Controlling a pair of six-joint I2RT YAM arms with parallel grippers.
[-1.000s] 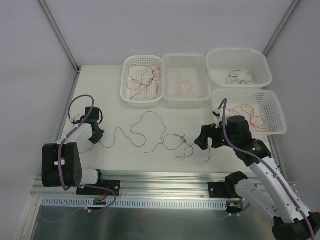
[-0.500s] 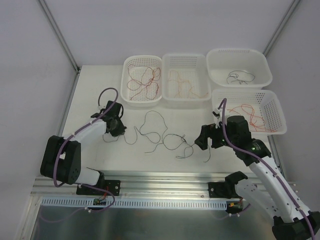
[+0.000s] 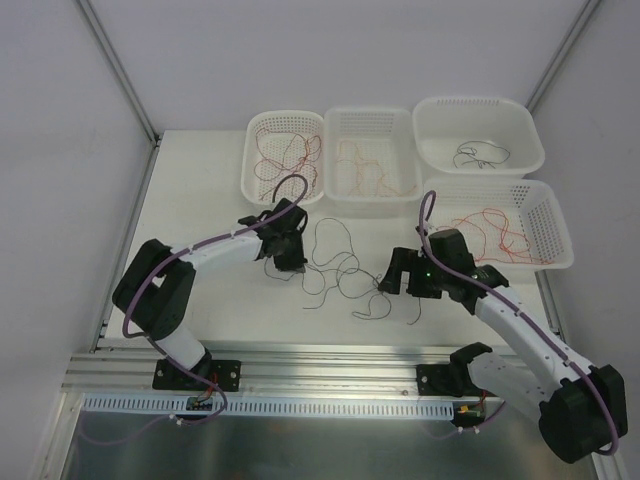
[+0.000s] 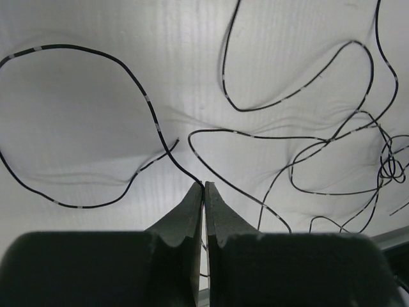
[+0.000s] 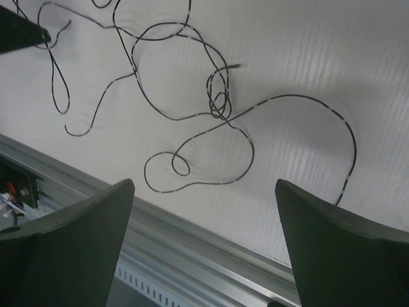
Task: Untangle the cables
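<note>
A loose black cable [image 3: 335,268] sprawls in loops across the white table [image 3: 200,200] between the two arms, with a small knot [image 5: 219,102] toward its right end. The left gripper [image 4: 204,187] is pinched fully together on one strand of it, which runs straight in between the fingertips. The right gripper [image 5: 203,185] hangs near the knot with its jaws spread wide, holding nothing. At the far side, four white baskets [image 3: 247,160] hold more cables: dark red cables [image 3: 285,158], orange cables [image 3: 365,172], another black one and bright red cables [image 3: 495,225]
</note>
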